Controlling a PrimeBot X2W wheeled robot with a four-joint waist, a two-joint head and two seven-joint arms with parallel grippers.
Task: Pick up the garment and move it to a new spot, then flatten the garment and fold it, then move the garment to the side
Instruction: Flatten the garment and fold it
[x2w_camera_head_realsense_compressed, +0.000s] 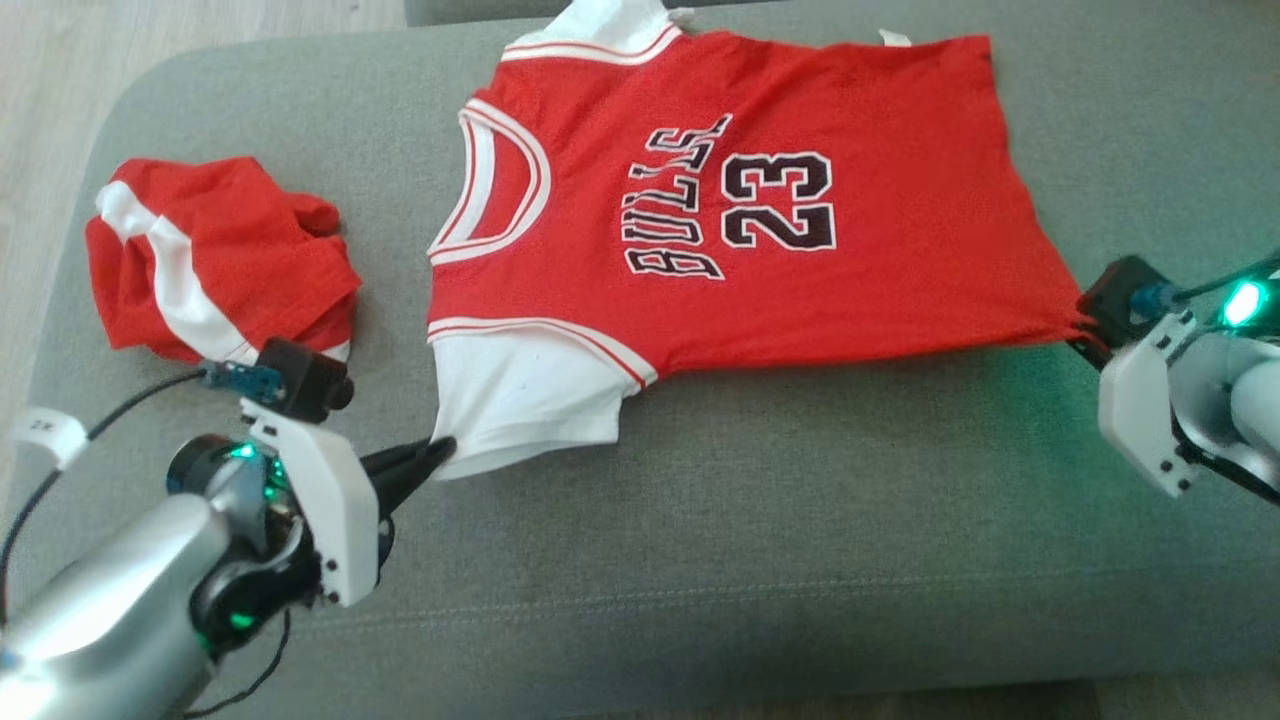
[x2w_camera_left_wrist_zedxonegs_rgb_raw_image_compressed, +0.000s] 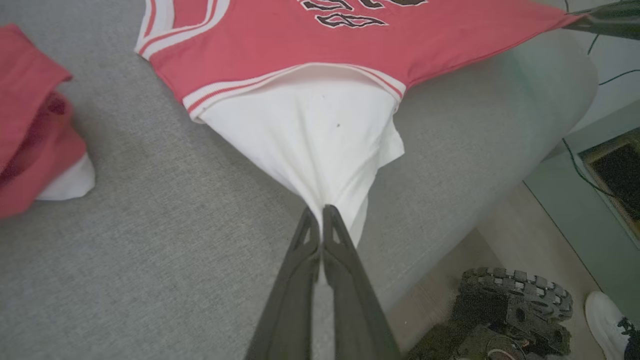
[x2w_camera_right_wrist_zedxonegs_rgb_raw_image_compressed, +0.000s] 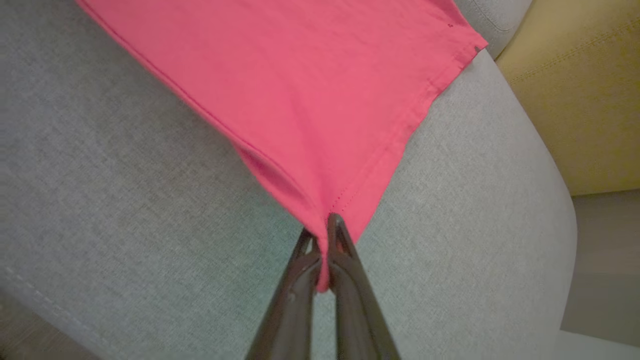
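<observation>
1. Head view first: the red jersey (x2w_camera_head_realsense_compressed: 760, 200) lies spread face-up on the grey cushion (x2w_camera_head_realsense_compressed: 800, 520). Its collar points toward the robot's left and its hem toward the right, and the lettering and number are readable.
2. The left gripper (x2w_camera_head_realsense_compressed: 437, 452) has its jaws pinched tight on the near edge of the white sleeve (x2w_camera_head_realsense_compressed: 520, 400). The left wrist view shows the white cloth drawn to a point between them.
3. The right gripper (x2w_camera_head_realsense_compressed: 1085, 325) is clamped on the near hem corner (x2w_camera_right_wrist_zedxonegs_rgb_raw_image_compressed: 340, 190). In the head view its tips are mostly hidden behind its own housing, so I lean on the right wrist view, where red fabric is plainly nipped between the closed jaws.
4. Gripping both ends of the near edge looks meant to keep the cloth taut. That edge runs almost straight between the two grips, with little wrinkling across the chest.
5. I'd judge this the flattening stage, with folding not yet begun.
6. A crumpled red-and-white garment (x2w_camera_head_realsense_compressed: 220, 260) sits near the collar, apart from the jersey. It could get caught if the left side is dragged that way.
</observation>
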